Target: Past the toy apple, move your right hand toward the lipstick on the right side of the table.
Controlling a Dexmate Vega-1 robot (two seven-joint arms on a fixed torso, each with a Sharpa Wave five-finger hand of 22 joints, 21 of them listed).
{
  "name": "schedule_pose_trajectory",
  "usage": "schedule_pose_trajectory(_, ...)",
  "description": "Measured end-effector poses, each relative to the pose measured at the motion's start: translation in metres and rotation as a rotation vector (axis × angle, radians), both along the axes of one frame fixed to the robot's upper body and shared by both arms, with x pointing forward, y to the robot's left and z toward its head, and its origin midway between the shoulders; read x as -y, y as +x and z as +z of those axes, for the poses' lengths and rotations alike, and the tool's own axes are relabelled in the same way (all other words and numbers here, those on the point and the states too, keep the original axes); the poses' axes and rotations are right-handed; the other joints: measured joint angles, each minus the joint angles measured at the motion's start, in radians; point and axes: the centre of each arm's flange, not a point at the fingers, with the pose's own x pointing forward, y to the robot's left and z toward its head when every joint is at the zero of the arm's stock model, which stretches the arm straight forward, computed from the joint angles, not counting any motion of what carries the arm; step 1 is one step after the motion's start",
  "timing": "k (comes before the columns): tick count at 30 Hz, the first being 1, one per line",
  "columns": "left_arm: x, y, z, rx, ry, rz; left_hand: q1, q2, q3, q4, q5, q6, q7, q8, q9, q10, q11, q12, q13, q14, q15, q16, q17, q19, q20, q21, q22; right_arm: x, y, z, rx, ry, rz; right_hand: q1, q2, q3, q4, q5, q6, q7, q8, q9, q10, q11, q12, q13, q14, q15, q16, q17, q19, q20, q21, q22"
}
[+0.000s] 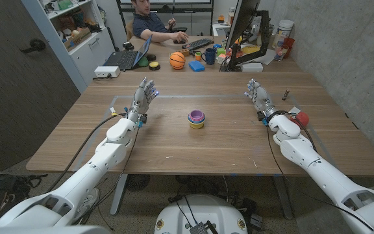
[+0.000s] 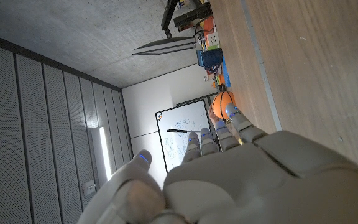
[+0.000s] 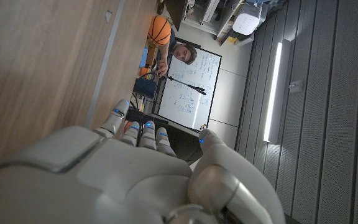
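Note:
The lipstick [image 1: 285, 95], a small dark stick, lies on the table's right side toward the far edge. A red toy apple [image 1: 302, 118] sits nearer, just to the right of my right wrist. My right hand [image 1: 259, 97] stands over the table left of the lipstick and apart from it, fingers straight and apart, holding nothing. Its palm [image 3: 117, 180] fills the lower part of the right wrist view. My left hand [image 1: 145, 95] is raised on the left side of the table, fingers spread and empty; its palm [image 2: 247, 180] appears in the left wrist view.
Stacked coloured cups [image 1: 196, 119] stand mid-table. Behind the far edge are a basketball [image 1: 177, 60], laptop [image 1: 125, 58], mug [image 1: 209, 56], monitor [image 1: 242, 26] and a seated person [image 1: 149, 23]. A concrete wall [image 1: 343, 45] runs along the right.

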Motion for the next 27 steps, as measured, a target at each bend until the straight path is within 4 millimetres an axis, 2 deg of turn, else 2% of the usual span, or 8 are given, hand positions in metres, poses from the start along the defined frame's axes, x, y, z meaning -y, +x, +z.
schedule_pose_trajectory(11,-0.001,-0.001,0.002,0.011,-0.011,-0.001,0.0,0.0,0.0,0.0,0.0,0.0,0.0,0.0,0.0,0.0,0.0,0.0,0.0,0.0,0.0,0.0,0.0,0.0,0.0,0.0,0.0,0.003,0.003,0.007,0.005,0.003,-0.007,0.0,0.0,0.0,0.0,0.0,0.0,0.0,0.0,0.0,0.0,0.0,0.0,0.0,0.0,0.0,0.0,0.0,0.0,0.0,0.002,0.0)
schedule_pose_trajectory(12,0.0,0.003,-0.003,-0.002,-0.026,0.001,0.0,0.0,0.0,0.0,0.0,0.0,0.0,0.0,0.0,0.0,0.0,0.0,0.0,0.0,0.0,0.0,0.0,0.0,0.0,0.0,0.0,0.001,0.003,0.008,0.007,-0.001,0.002,0.0,0.0,0.0,0.0,0.0,0.0,0.0,0.0,0.0,0.0,0.0,0.0,0.0,0.0,0.0,0.0,0.0,0.0,0.0,0.002,0.0)
schedule_pose_trajectory(16,-0.001,0.004,-0.004,-0.003,-0.028,0.0,0.0,0.0,0.0,0.0,0.002,0.0,0.0,0.0,0.0,0.0,0.0,0.0,0.0,0.0,0.0,0.0,0.0,0.0,0.0,0.0,0.0,0.002,0.003,0.012,0.019,-0.011,-0.002,0.0,0.0,0.0,0.0,0.0,0.0,0.0,0.0,0.0,0.0,0.0,0.0,0.0,0.0,0.0,0.0,0.0,0.0,0.0,0.002,0.0)
schedule_pose_trajectory(21,-0.001,0.004,-0.004,-0.001,-0.03,-0.002,0.0,0.0,0.0,0.0,0.005,0.0,0.0,0.0,0.0,0.0,0.0,0.0,0.0,0.0,0.0,0.0,0.0,0.0,0.0,0.0,0.0,0.003,0.001,0.024,0.058,-0.042,-0.022,0.0,0.0,0.002,-0.002,0.0,0.004,-0.004,0.0,0.0,0.002,0.002,0.0,0.0,0.0,0.0,0.0,0.0,0.0,0.0,0.002,0.0)
schedule_pose_trajectory(27,-0.002,0.005,-0.005,-0.002,-0.032,-0.001,0.0,0.0,0.0,0.0,0.005,0.0,0.0,0.0,0.0,0.0,0.0,0.0,0.0,0.0,0.0,0.0,0.0,0.0,0.0,0.0,0.0,0.006,-0.001,0.04,0.114,-0.089,-0.071,0.02,-0.004,0.013,-0.013,0.0,0.032,-0.018,0.008,-0.001,0.026,-0.001,0.008,0.0,0.019,-0.018,0.008,-0.003,0.0,0.0,0.002,0.0)
